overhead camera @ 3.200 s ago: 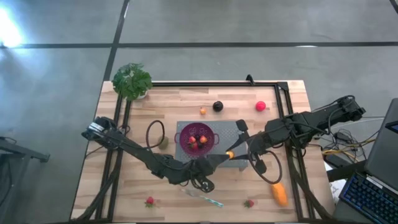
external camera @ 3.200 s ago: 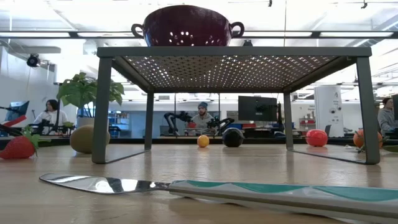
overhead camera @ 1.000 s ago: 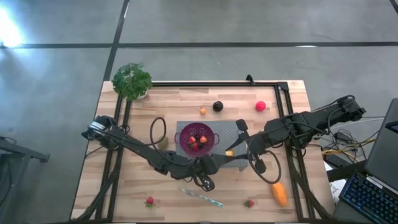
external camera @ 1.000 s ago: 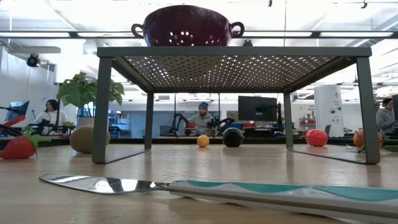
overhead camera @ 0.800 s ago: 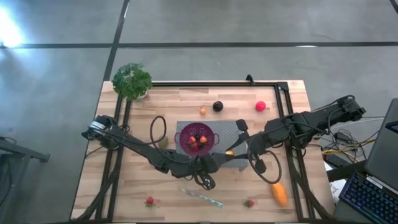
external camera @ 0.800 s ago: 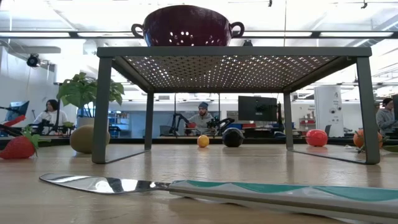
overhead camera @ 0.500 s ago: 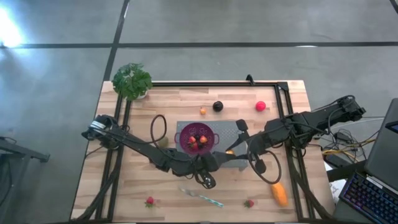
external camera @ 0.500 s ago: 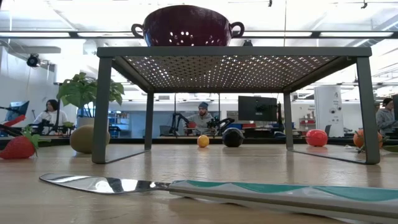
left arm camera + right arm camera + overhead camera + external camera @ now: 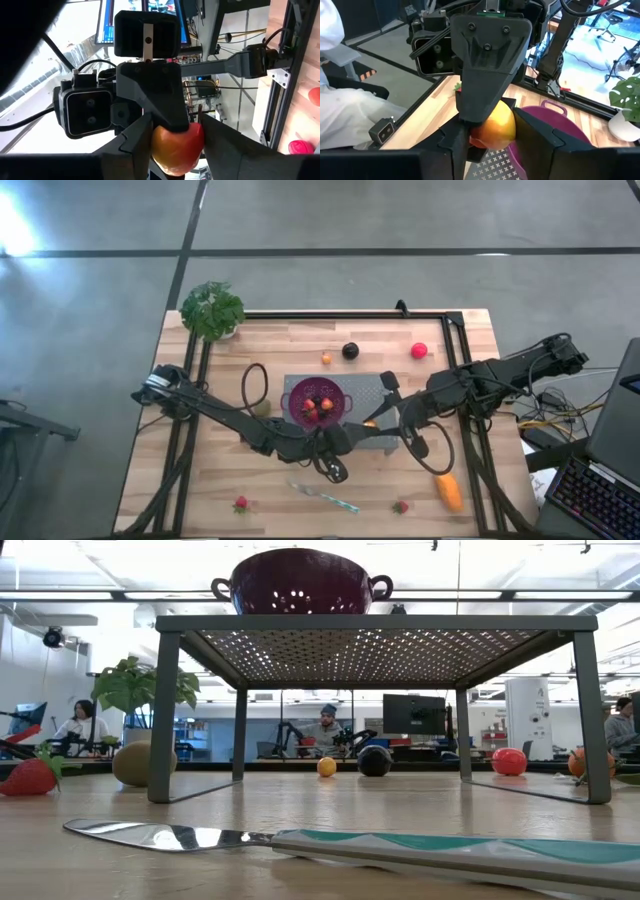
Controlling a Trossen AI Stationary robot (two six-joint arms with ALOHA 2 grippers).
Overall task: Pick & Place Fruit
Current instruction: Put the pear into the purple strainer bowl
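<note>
Orange-red fruit [image 9: 370, 423] pinched from both sides over the rack

Left end effector [image 9: 172, 145] and right end effector [image 9: 490, 132] both close on it, meeting beside the purple colander [image 9: 316, 401]; farther back, a plum [image 9: 350, 351] sits on the table [image 9: 280, 340].

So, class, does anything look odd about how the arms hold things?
Yes: the left gripper and right gripper both clamp one small yellow-red toy fruit, over the grey perforated metal rack beside the purple colander.
</note>
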